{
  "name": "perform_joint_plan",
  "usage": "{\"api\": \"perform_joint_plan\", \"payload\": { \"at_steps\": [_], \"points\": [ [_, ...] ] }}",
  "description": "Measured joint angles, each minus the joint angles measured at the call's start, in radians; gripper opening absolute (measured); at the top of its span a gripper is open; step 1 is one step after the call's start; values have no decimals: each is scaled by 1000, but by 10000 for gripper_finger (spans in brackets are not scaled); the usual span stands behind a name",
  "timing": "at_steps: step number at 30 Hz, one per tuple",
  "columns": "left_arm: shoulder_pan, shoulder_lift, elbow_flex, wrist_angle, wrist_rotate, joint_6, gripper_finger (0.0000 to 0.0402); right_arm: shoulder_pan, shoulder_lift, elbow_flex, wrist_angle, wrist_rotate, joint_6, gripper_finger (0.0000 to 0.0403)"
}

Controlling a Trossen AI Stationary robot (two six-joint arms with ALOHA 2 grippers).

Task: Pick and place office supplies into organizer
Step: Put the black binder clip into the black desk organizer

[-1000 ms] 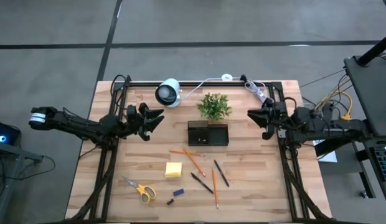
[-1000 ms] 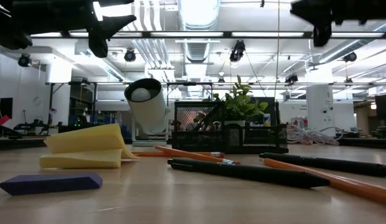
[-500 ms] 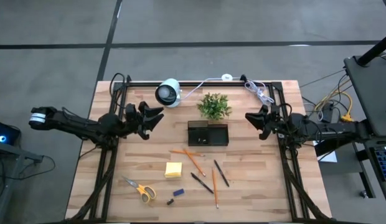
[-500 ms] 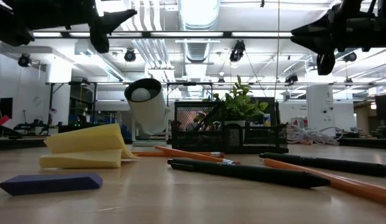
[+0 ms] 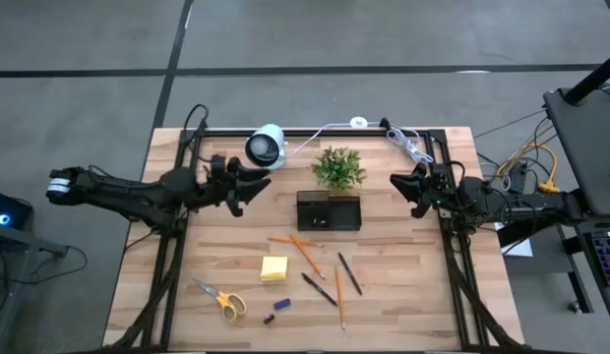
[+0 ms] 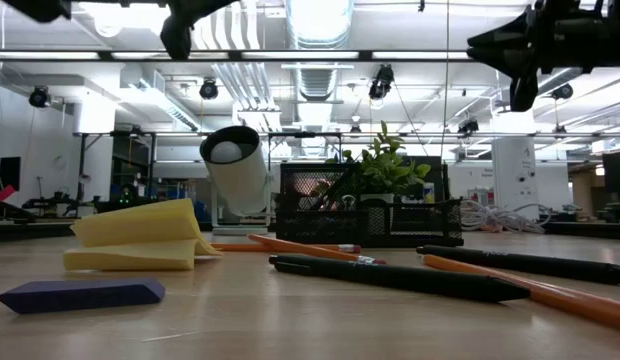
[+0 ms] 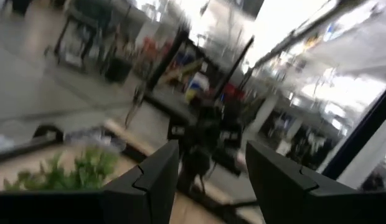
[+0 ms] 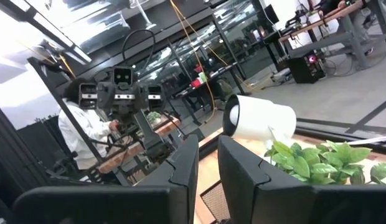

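Both arms hung high above the tabletop (image 5: 403,256), and nothing of the job looked begun. The left end effector (image 5: 248,183) hovered with its fingers (image 7: 157,177) clearly apart and empty, pointing across toward the far arm, with the white lamp (image 5: 267,146) just beside it and the organizer (image 5: 329,210) a short reach ahead and a little nearer the front of the table. The right end effector (image 5: 402,189) sat opposite, its fingers (image 8: 183,163) standing close with only a narrow slot between them, gripping nothing; the potted plant (image 5: 337,167) and the organizer lay just ahead of it. That mirrored, raised pose read as a ready stance, held clear so neither arm would brush the plant or the tray on the way down. The office supplies lay scattered on the open wood, well below and toward the front of both end effectors: an orange pencil (image 5: 307,256), dark pens (image 5: 349,273), the yellow sticky-note pad (image 5: 274,267), the scissors (image 5: 221,299) and the small blue block (image 5: 282,304). In the low view the pad, pens and block rested flat, loose and untouched, so every one was open to a top-down pick. My call was that the left arm, already spread, was the better set for the first reach.
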Motion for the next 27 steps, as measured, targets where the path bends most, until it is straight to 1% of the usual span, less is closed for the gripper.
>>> {"api": "perform_joint_plan", "payload": {
  "at_steps": [2, 4, 10, 14, 20, 23, 27],
  "points": [
    [0, 12, 49, -80, 17, -24, 171, 0, 0, 2, 0, 0, 0, 52],
    [0, 22, 90, -122, 29, -28, 171, 0, 0, 4, 0, 0, 0, 52],
    [1, 45, 155, -122, 39, -102, 171, 0, -1, 4, 0, -1, 3, 52],
    [1, 57, 164, -122, 93, -172, 171, 0, -2, 4, 1, -1, 4, 52],
    [-4, 92, 164, -122, 186, -347, 171, 0, -2, 4, 1, -1, 4, 52],
    [-16, 123, 163, -124, 193, -398, 171, 0, -2, 4, 1, -2, 3, 52],
    [-37, 166, 171, -124, 194, -419, 171, 0, -2, 4, -5, -2, -23, 52]
  ]
}}
